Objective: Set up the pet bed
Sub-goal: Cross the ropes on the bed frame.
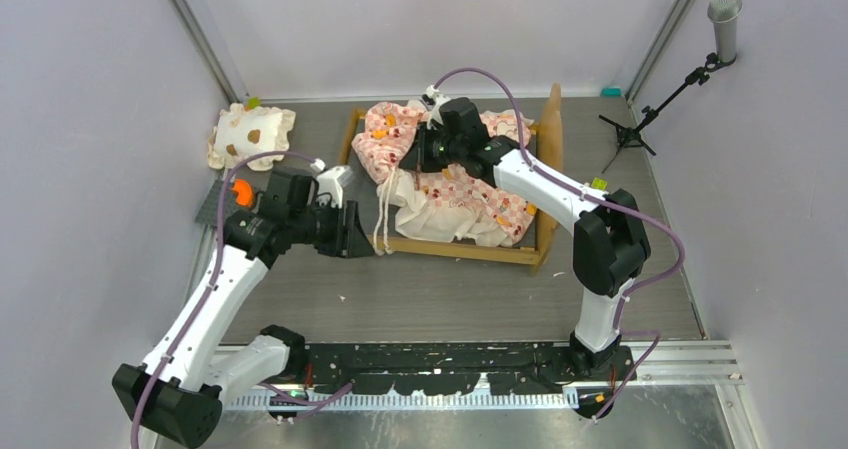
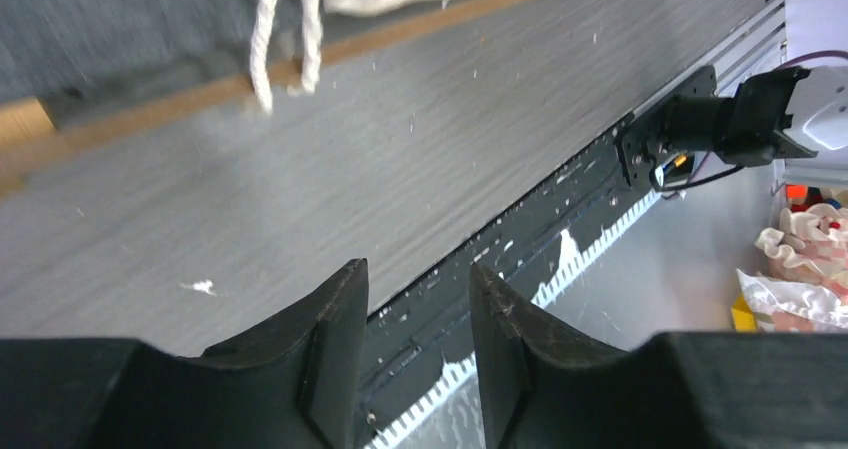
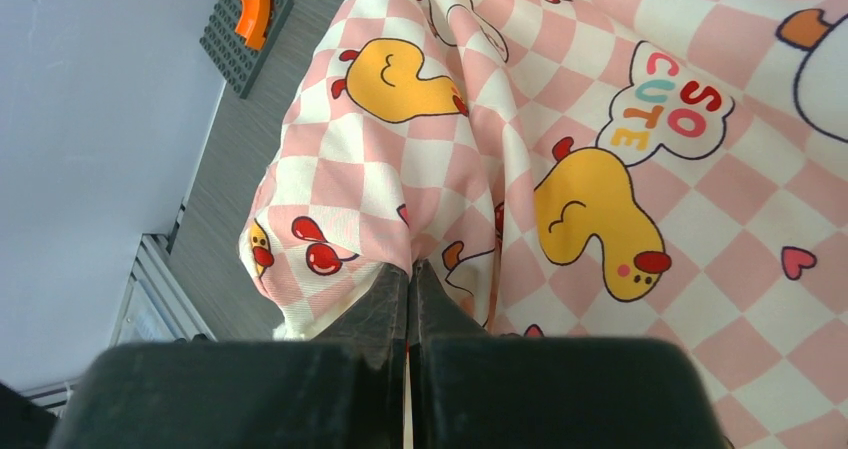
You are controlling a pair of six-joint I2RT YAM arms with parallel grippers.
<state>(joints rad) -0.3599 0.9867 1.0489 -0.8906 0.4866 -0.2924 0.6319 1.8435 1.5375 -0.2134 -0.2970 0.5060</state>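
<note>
Grey wood-grain tabletop (image 1: 420, 289), lilac walls around it. At far left lies a cream ruffled pillow (image 1: 250, 134) with brown spots. Next, the left gripper (image 2: 415, 279) hovers just off the near-left corner of the pet bed (image 1: 500, 257), jaws apart on nothing, near two white twisted cords (image 2: 285, 29) draped over the light-wood rail. Crumpled inside the frame, the mattress (image 3: 620, 189) is pink-and-cream checked cloth printed with yellow ducks and a badge reading "SO CUTE" (letters in several colours). The right gripper (image 3: 410, 269) pinches a fold of it, fingers pressed together. A wavy headboard (image 1: 552, 134) stands at the right end.
</note>
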